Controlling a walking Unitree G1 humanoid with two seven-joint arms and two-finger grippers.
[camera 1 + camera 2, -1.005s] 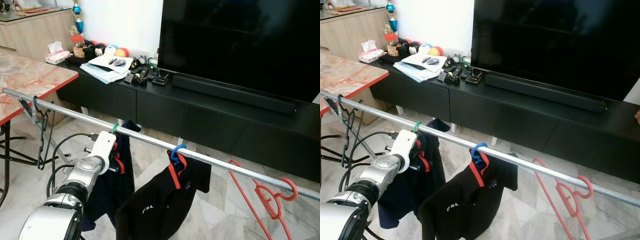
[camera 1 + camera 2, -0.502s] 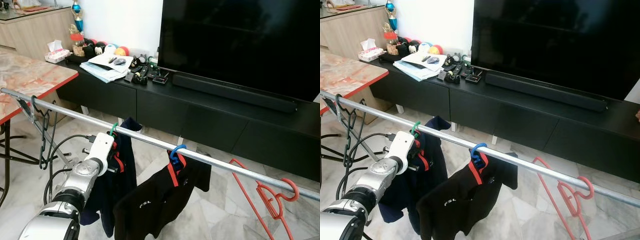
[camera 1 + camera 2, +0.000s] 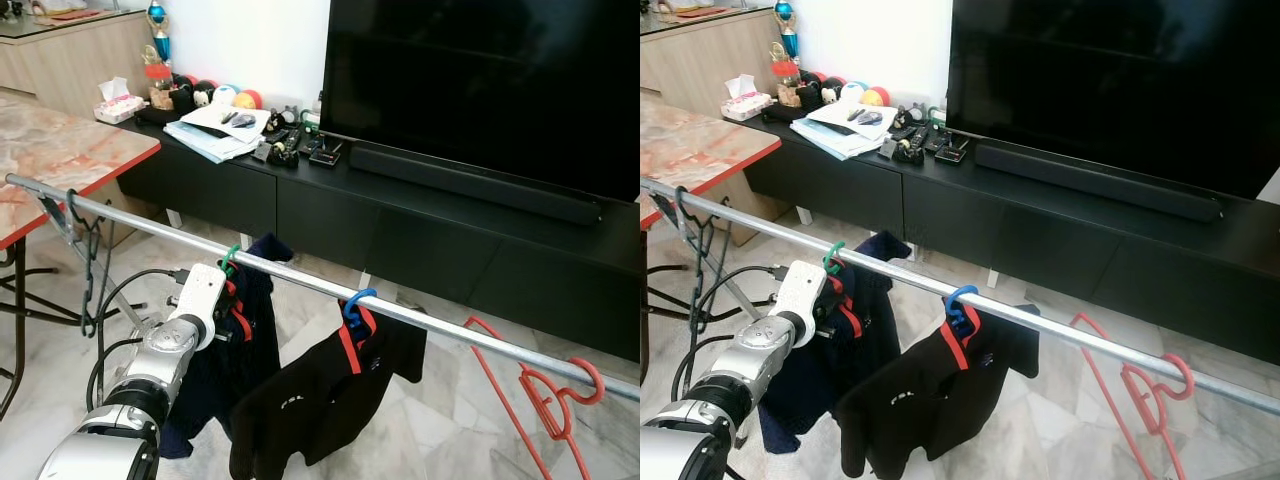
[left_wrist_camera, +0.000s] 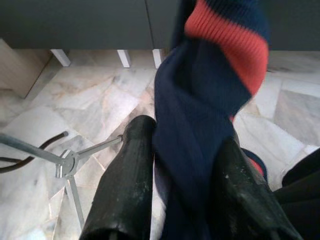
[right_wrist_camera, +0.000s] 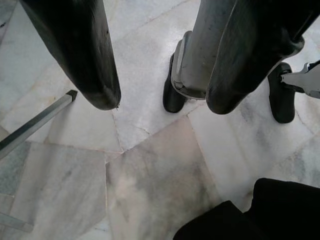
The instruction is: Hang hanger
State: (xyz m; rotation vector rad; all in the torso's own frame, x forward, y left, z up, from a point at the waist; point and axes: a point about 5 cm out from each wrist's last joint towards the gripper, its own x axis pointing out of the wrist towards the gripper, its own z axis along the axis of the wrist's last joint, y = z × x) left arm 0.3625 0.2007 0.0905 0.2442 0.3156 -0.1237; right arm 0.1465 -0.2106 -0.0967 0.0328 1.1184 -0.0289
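The left gripper is hidden behind its white wrist in the eye views. The navy shirt covers its green hanger below the hook. The red hanger runs off the lower edge.

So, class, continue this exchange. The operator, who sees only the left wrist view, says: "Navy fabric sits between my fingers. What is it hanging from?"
Observer: The navy garment hangs on a green hanger hooked over the metal rail.
Operator: Anything beside it?
Observer: A black shirt on a blue hanger, toward the robot's right.
Operator: And further along?
Observer: A red hanger with nothing on it, hooked on the same rail.
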